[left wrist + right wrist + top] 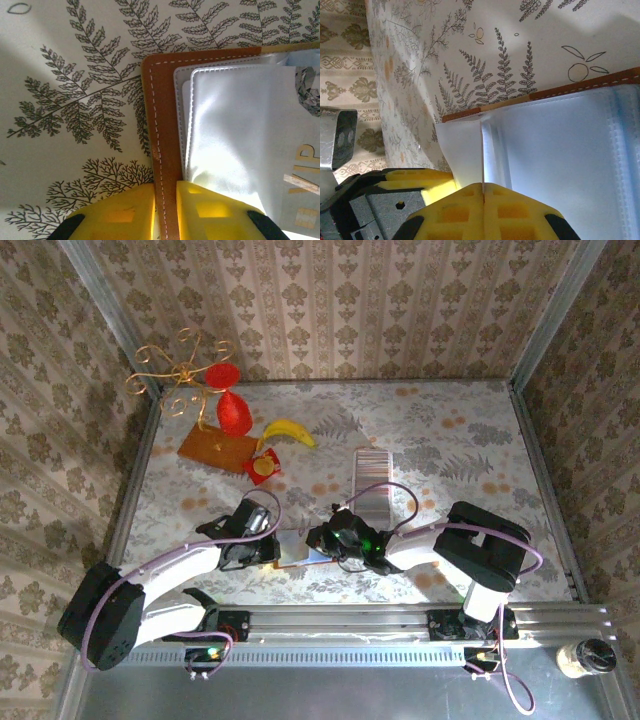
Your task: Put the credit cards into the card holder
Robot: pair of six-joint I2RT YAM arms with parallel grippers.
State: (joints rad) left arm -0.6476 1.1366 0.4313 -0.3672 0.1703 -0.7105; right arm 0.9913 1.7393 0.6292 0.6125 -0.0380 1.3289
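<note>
Three damask walls (330, 300), fern-print tablecloth (440, 430), card holder (162, 125)

Walls (350, 310) on 3 sides w/ beige damask wallpaper, metal posts (103, 300) at corners. Table (440, 430) w/ pale fern-print cloth, orange dots. Light bright, soft shadows.

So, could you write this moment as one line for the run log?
left jaws: part open astride holder brown edge | right jaws: shut on its pale inner sleeve | cards: in strip, outside holder
</note>
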